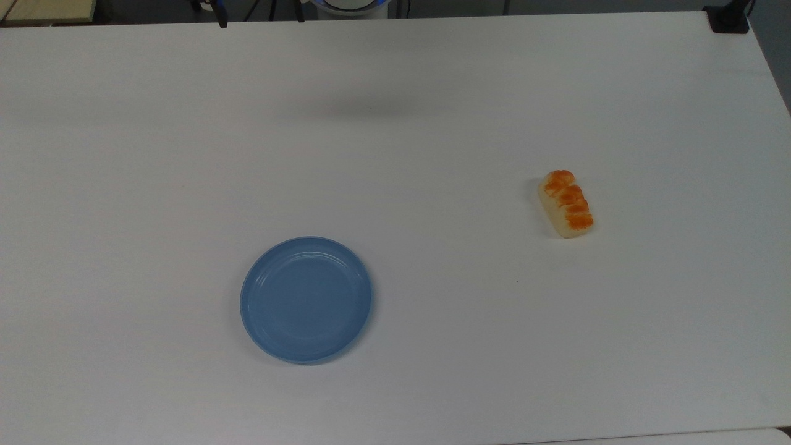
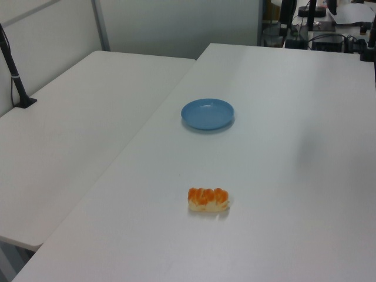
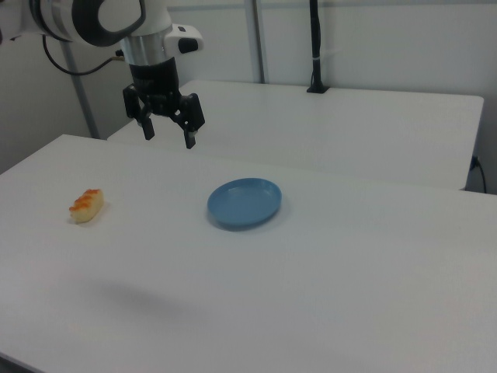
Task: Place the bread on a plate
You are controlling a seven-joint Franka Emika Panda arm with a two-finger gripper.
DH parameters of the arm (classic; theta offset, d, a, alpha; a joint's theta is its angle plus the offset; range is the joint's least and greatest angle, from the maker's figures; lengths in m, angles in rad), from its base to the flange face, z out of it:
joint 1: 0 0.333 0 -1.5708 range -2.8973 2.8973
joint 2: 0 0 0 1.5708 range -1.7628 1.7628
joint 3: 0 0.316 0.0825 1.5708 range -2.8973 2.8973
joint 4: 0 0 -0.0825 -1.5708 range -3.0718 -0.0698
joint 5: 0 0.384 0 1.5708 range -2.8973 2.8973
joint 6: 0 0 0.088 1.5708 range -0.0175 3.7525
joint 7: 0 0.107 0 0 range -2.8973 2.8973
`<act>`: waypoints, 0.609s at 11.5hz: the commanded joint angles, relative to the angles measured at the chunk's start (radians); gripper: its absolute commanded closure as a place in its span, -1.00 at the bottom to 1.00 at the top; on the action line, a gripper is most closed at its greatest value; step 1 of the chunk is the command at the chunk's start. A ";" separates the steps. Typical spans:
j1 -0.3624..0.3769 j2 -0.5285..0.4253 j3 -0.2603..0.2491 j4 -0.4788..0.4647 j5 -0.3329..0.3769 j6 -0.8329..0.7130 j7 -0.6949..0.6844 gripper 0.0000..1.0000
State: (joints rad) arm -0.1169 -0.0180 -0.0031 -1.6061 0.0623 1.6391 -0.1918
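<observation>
Spreading across most of every view, the white table carries both of the task's things, and a second white table stands against it on the left view's left. Over the white table, the arm reaches in from the right view's upper left, its white links turning down into a black wrist that points the gripper straight at the tabletop. That gripper hangs high in the air with its two dark fingers spread wide and nothing between them; in the top view the finger ends just show at the table's far edge. On the right view's right of the gripper and lower, the plate lies flat on the table: round, shallow, plain blue, with a raised rim and nothing on it. Well apart from the plate, on the top view's right, rests the bread, a small oblong roll with pale cream sides and an orange-brown glazed top split into segments, much shorter than the plate is wide. In the right view the bread lies on the table below the gripper and a little to its left.
</observation>
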 commanded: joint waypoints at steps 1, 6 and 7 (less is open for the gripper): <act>0.011 -0.031 -0.005 -0.029 -0.010 -0.010 0.017 -1.00; 0.010 -0.033 -0.011 -0.029 -0.009 -0.002 0.018 -1.00; 0.009 -0.034 -0.012 -0.029 -0.007 -0.005 0.018 -1.00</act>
State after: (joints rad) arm -0.1169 -0.0182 -0.0041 -1.6062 0.0623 1.6388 -0.1901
